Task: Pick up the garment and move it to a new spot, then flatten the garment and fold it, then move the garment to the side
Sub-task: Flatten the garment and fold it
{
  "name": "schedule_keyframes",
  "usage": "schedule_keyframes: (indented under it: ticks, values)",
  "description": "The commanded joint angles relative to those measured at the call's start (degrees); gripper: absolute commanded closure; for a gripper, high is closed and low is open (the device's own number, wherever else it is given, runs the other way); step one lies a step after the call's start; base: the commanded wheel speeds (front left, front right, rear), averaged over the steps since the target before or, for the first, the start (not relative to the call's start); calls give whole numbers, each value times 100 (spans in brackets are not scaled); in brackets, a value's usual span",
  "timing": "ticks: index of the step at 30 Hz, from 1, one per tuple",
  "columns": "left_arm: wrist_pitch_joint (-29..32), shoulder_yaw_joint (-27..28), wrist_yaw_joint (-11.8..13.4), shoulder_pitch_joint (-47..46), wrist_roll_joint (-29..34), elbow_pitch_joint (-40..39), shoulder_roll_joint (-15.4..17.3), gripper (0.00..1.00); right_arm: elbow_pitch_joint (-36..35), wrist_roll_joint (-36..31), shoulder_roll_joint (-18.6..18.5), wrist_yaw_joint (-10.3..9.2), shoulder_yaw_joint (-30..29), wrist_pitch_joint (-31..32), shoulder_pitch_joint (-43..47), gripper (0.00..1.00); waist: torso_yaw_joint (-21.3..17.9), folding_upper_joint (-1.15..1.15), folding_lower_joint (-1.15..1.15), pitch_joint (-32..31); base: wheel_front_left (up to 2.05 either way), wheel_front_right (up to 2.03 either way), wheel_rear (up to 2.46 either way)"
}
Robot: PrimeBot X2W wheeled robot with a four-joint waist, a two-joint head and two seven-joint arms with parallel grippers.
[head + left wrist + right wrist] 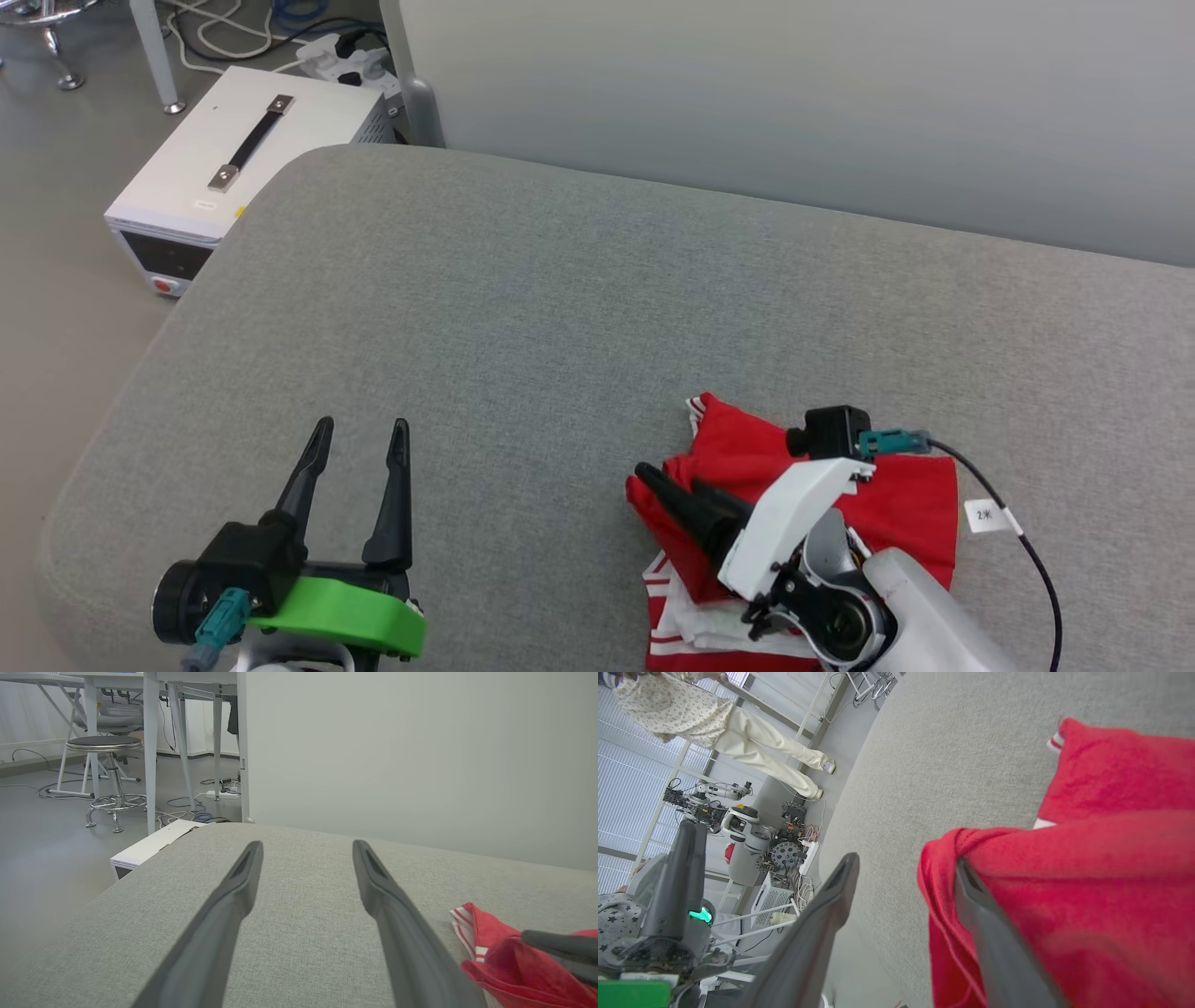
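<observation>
Right hand (pixel 672 485) sits on the garment (pixel 896 504), low right in the head frame, its two fingers spread apart and nothing clamped. In its wrist view, a red fold drapes against one finger (pixel 985 924), while the other hangs bare over the grey tabletop (pixel 560 327). The garment lies roughly folded, with striped trim poking out at its upper-left corner and white sleeve at the bottom edge. Left hand (pixel 362 427), lower left, is spread and empty, well apart from the cloth.
</observation>
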Motion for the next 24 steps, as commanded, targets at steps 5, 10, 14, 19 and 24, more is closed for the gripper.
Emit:
schedule_keyframes:
  ticks: [5, 10, 14, 19, 24]
  values:
    - [-33, -22, -16, 9, -59, -47, 8, 0, -352, -850, -66, -4, -555, 202, -374, 0, -393, 0, 0, -175, 0, 0, 0]
    - [-33, -66, -16, 4, -108, -92, -11, 0, -982, -2048, -633, -4, -972, 324, -497, 0, -676, 0, 0, -189, 0, 0, 0]
    - [-33, -61, -16, -35, -162, -121, -37, 0, -1576, -2824, -1245, -4, -1099, 169, -461, 0, -870, 0, 0, -153, 0, 0, 0]
    - [-33, -55, -16, -104, -240, -153, -72, 0, -2086, -3312, -1790, -4, -1408, -322, -204, 0, -1060, 0, 0, -81, 0, 0, 0]
    - [-33, -115, -16, -126, -285, -144, -96, 0, -2354, -3544, -1931, -4, -1865, -977, 271, 0, -1164, 0, 0, -42, 0, 0, 0]
